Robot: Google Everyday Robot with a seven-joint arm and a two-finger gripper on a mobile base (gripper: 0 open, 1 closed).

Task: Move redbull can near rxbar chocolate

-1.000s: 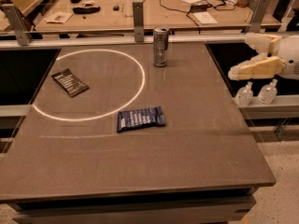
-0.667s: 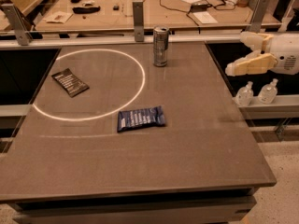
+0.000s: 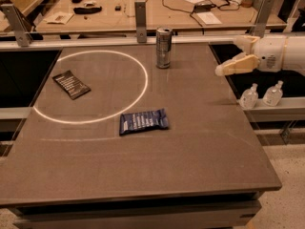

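Observation:
The redbull can (image 3: 163, 47) is a slim silvery can standing upright at the far middle of the brown table (image 3: 190, 142). The rxbar chocolate (image 3: 71, 84) is a flat black wrapper with white text lines, lying at the left inside a white circle. My gripper (image 3: 228, 55) hangs above the table's right edge, to the right of the can and well apart from it. Its two pale fingers (image 3: 234, 65) point left, spread apart, with nothing between them.
A blue wrapper with white text (image 3: 143, 121) lies mid-table, in front of the can. A white ring (image 3: 143, 87) is marked on the tabletop. Two small clear bottles (image 3: 261, 95) stand on a ledge off the right edge. A metal post (image 3: 140, 15) stands behind the can.
My gripper has moved left and a little down, from beyond the right edge to over it, closer to the can. The can and both wrappers have not moved.

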